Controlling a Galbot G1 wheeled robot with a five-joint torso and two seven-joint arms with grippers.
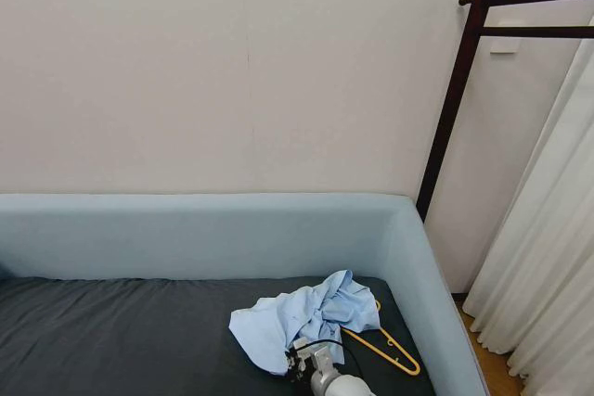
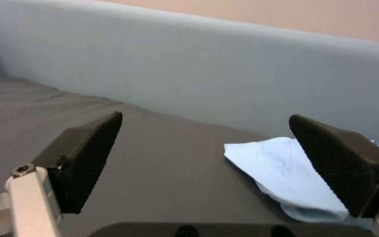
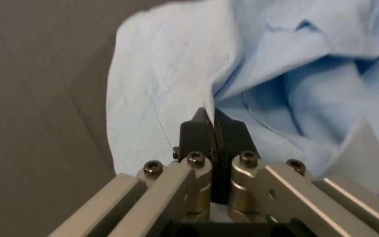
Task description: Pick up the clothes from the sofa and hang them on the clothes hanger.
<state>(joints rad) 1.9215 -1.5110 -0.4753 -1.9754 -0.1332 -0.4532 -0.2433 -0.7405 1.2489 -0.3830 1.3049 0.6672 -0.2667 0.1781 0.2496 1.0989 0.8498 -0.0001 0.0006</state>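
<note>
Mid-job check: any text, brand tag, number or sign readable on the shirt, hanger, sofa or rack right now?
None readable.
The blue shirt shows no tag or print, not even up close where the right hand pinches it.
The yellow hanger, sofa, wooden rack and open left hand carry no lettering.

Head view high above sofa [image 1: 186, 229]; wrist views low, near apparently shared cloth [image 3: 170, 74].

On sofa [image 1: 111, 331]: blue shirt [image 1: 297, 317], yellow hanger [image 1: 394, 354], touching.
</note>
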